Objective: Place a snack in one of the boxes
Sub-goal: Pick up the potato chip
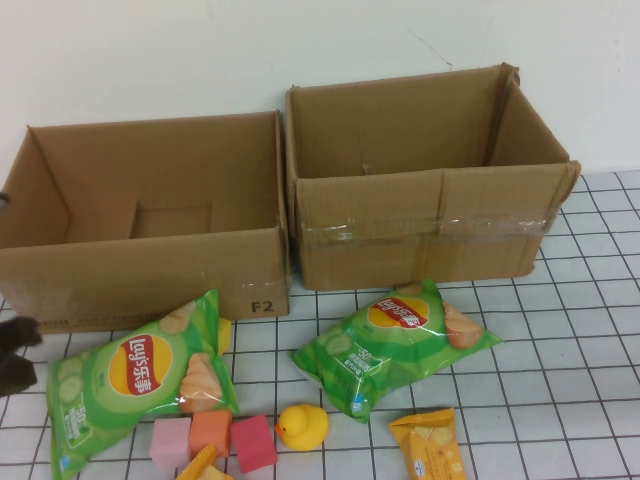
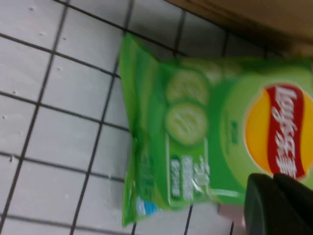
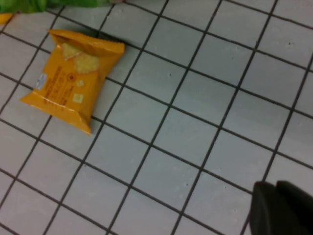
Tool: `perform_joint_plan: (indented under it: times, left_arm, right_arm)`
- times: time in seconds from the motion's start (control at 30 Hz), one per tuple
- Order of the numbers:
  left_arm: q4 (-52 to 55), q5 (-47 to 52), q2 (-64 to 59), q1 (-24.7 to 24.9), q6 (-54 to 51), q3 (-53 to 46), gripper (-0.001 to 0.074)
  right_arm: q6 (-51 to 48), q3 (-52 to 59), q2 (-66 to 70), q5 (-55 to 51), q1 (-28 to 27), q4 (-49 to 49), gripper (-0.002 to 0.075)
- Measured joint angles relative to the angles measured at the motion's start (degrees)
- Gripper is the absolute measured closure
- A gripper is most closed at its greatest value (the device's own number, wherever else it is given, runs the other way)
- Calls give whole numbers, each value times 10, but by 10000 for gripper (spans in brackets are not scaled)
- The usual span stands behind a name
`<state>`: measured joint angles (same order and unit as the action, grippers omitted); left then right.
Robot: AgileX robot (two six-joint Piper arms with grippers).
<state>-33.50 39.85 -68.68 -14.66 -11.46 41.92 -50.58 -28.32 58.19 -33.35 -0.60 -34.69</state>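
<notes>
— two cardboard boxes at the back, open tops, side by side. snacks?
— both green chip bags lie on the tiled table in front of them: left bag, right bag. a yellow packet sits nearer.
— grippers?
— left gripper hangs over the left bag, fingers closed, holding nothing. right gripper over bare tiles near the yellow packet, closed, empty too.

Bright, even light — soft shadows, wrist views blurred.
</notes>
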Motion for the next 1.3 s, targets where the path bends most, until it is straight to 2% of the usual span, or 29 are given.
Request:
perform_joint_plan:
  times: [0.17, 0.37, 0.43, 0.57, 0.73, 0.83, 0.97, 1.3]
  left_arm:
    - [-99, -8, -46, -51, -85, 4, 738]
    - [-144, -15, -124, -88, -82, 33, 732]
    - [-150, -7, -157, -97, -87, 53, 703]
    - [-151, 14, -217, -102, -106, 91, 549]
    - [-174, 26, -287, -102, -111, 124, 250]
    - [-181, 37, -325, -102, -111, 144, 157]
    - [-184, 44, -360, -97, -107, 166, 132]
    - [-123, 20, -389, -33, -24, 193, 127]
  right_arm:
    - [-46, -2, 10, 0, 0, -34, 727]
    - [-59, -2, 10, 0, 0, -41, 727]
    - [-61, -2, 10, 0, 0, -45, 727]
    - [-64, -2, 11, -1, 0, -47, 727]
    - [-64, -2, 11, -4, 0, -49, 727]
    - [-64, -2, 11, -4, 0, -51, 727]
    - [-64, -2, 11, -4, 0, -52, 727]
    - [-64, -2, 12, -4, 0, -52, 727]
